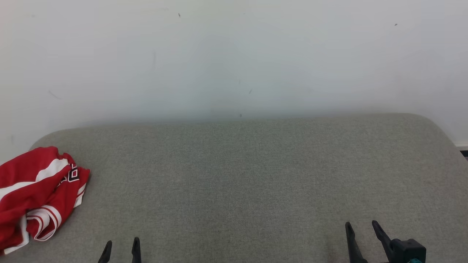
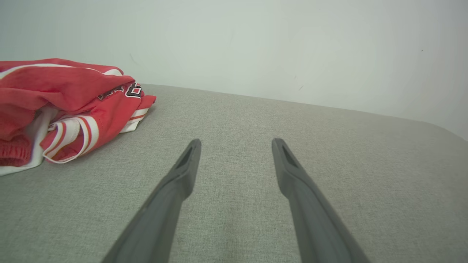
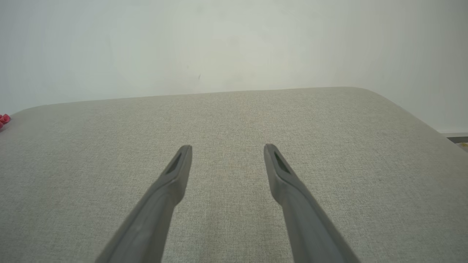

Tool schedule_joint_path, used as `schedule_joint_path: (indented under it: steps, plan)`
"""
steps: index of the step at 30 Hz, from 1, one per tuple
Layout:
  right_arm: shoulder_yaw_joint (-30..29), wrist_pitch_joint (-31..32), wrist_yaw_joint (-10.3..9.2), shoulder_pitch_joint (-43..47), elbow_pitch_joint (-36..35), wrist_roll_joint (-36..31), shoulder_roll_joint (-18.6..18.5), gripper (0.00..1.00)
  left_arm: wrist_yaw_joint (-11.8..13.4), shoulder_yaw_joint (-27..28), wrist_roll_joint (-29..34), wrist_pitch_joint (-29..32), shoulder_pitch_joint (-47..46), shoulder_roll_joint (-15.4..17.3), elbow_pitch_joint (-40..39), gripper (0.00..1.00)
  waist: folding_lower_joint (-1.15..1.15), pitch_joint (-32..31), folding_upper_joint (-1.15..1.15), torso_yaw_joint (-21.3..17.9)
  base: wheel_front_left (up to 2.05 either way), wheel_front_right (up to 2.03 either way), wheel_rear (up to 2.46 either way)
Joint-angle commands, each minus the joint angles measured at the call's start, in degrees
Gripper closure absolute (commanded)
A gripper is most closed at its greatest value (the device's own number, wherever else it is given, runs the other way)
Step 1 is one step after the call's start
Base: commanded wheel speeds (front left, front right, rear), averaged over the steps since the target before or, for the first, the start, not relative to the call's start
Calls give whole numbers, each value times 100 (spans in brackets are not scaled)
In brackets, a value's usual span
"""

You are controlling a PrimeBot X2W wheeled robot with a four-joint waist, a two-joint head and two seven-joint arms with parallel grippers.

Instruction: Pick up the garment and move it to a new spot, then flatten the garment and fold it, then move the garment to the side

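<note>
Well, from the head view a grey padded surface (image 1: 256,175) of coarse woven cloth, with rounded far corners, runs up to a plain white wall (image 1: 234,54) marked by a few dark specks. The garment (image 1: 36,193), red jersey-like fabric with white stripes and a bit of black-edged lettering, lies crumpled in a heap at the surface's left end, partly cut off by the picture's edge. The left fingers (image 1: 136,252) poke up at the bottom, just right of the heap and not touching it. The right fingers (image 1: 352,241) stand well apart at the lower right, with a dark block and a teal bit behind them. Both pairs are thin, dark and tapered.

Along the left wrist, the left fingers (image 2: 182,179) are spread wide with nothing between them, above bare cloth. The garment (image 2: 73,95) sits bunched up to their left, its folds partly hiding the lettering and a ribbed red hem blurred at the edge.

Along the right wrist, the right fingers (image 3: 173,182) are likewise splayed and hold nothing. A red sliver of garment (image 3: 3,119) peeks in at the far left edge.
</note>
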Motion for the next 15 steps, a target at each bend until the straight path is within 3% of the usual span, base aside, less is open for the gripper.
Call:
schedule_joint_path:
  steps: [1, 15]
  plan:
    - [20, -40, -11, 35, -17, -124, 6, 0, 5, 17, 115, -59, 74, 11, -4, 0, 0, -12, 0, -8, 0, 0, 0]
    - [117, -87, -12, 97, 52, -384, 14, 0, 6, 50, 401, -149, 100, -10, 80, 0, 0, -90, 0, -21, 0, 0, 0]
